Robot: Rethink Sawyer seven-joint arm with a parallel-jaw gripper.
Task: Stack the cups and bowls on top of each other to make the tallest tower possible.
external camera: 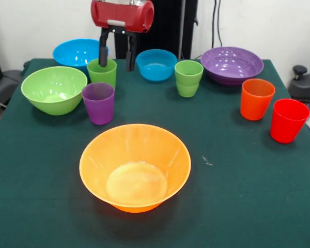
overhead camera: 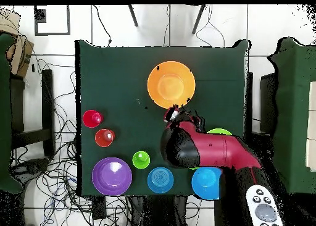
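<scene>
All pieces stand apart on the green table; none is stacked. The big orange bowl (external camera: 135, 166) is at the front centre. The purple cup (external camera: 98, 103) and a green cup (external camera: 102, 73) stand behind it, beside the green bowl (external camera: 54, 89). My gripper (external camera: 117, 64) is open and empty. It hangs high above the table, nearer the front than that green cup. The second green cup (external camera: 188, 77), the orange cup (external camera: 257, 98) and the red cup (external camera: 289, 120) are to the right. In the overhead view the arm (overhead camera: 203, 150) hides the purple cup and the nearby green cup.
The large blue bowl (external camera: 77, 52), the smaller blue bowl (external camera: 156, 64) and the purple bowl (external camera: 232, 64) line the table's far edge. The overhead view shows the orange bowl (overhead camera: 171, 84), the red cup (overhead camera: 92, 118), the orange cup (overhead camera: 104, 138) and the purple bowl (overhead camera: 112, 176).
</scene>
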